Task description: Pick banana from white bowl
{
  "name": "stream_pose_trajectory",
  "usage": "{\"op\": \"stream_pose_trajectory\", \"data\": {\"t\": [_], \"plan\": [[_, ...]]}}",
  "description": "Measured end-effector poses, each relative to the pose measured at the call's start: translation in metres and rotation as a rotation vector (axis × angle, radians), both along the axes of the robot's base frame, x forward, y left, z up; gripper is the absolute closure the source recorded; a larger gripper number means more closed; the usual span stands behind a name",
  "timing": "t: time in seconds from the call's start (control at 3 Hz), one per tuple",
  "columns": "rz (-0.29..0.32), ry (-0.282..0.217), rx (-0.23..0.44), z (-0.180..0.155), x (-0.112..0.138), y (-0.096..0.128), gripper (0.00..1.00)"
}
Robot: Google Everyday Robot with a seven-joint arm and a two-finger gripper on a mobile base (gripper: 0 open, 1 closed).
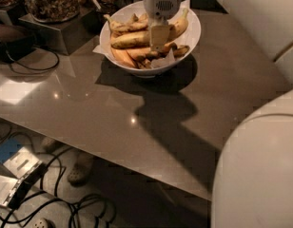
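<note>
Scanning from the counter's left edge, you saw a black cable looped beside a glass jar at the far-left corner. The white bowl sat near the middle of the far edge. The banana lay across the bowl among smaller ones. The gripper stood lowered into the bowl over the banana; it was closed.

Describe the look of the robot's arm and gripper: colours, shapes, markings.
The arm is smooth, rounded white shells with a dark seam. The gripper, over the white bowl, has a white cylindrical wrist with a small dotted grille and a pale tip.
</note>
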State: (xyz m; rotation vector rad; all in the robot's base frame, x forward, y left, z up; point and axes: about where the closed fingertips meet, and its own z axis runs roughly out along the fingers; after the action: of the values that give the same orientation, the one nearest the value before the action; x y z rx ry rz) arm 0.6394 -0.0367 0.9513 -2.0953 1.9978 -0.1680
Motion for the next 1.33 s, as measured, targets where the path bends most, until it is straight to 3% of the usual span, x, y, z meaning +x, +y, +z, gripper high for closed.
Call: {"op": "stream_pose_trajectory", "data": {"t": [0.33,0.67,1.33], "plan": [[-0.039,-0.025,0.053,0.024,-0.031,-0.017,1.0],[-0.034,-0.034,0.063,0.028,-0.03,-0.017,1.0],[-0.025,0.029,0.07,0.049,-0.098,-0.029,1.0]]}}
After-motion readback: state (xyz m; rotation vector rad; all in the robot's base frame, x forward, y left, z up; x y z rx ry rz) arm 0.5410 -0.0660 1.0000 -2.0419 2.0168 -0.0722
